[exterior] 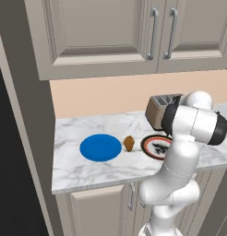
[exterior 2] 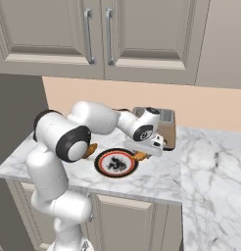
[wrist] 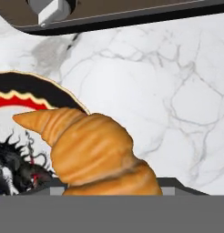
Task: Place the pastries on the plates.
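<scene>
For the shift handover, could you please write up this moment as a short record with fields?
counter: marble, below wall cabinets
blue plate: bare
patterned plate: nothing resting on it
loose pastry: on the counter between the two plates
held pastry: croissant-shaped, at the patterned plate's rim
fingers: shut on the held pastry
toaster: behind the patterned plate

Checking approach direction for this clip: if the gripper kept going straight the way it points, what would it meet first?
The gripper, shut on a pastry, points down at the patterned plate's rim and the marble counter beside it; which comes first is unclear.
</scene>
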Tool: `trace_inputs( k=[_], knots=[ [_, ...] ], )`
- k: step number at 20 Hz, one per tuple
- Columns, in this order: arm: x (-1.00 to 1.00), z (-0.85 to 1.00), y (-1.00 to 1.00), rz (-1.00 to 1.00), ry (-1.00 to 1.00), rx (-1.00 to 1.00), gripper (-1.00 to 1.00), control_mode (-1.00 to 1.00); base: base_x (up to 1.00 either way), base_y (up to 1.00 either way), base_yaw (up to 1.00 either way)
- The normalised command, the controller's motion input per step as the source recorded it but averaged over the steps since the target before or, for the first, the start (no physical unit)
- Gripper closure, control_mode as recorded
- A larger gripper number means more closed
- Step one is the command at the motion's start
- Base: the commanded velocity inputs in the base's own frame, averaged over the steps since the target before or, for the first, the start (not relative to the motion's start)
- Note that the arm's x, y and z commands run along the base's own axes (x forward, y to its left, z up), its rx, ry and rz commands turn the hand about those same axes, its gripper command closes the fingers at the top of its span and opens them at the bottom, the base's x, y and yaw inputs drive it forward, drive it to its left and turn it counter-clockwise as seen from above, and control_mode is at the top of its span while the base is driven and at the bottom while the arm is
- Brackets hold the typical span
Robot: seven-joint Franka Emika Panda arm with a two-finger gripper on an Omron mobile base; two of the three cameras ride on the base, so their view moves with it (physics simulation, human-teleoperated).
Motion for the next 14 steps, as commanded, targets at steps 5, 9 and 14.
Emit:
trace_inputs(
  k=[5, 9, 14],
  knots=[
    [0.1, -0.13, 0.53, 0.0, 0.0, -0.02, 1.0, -1.0, 0.0, 0.0, 0.0],
    [0.0, -0.26, 0.33, 0.0, 0.02, -0.01, 1.0, -1.0, 0.0, 0.0, 0.0],
    [0.0, -0.12, 0.23, 0.0, 0.03, 0.0, 1.0, -1.0, 0.0, 0.0, 0.0]
  ],
)
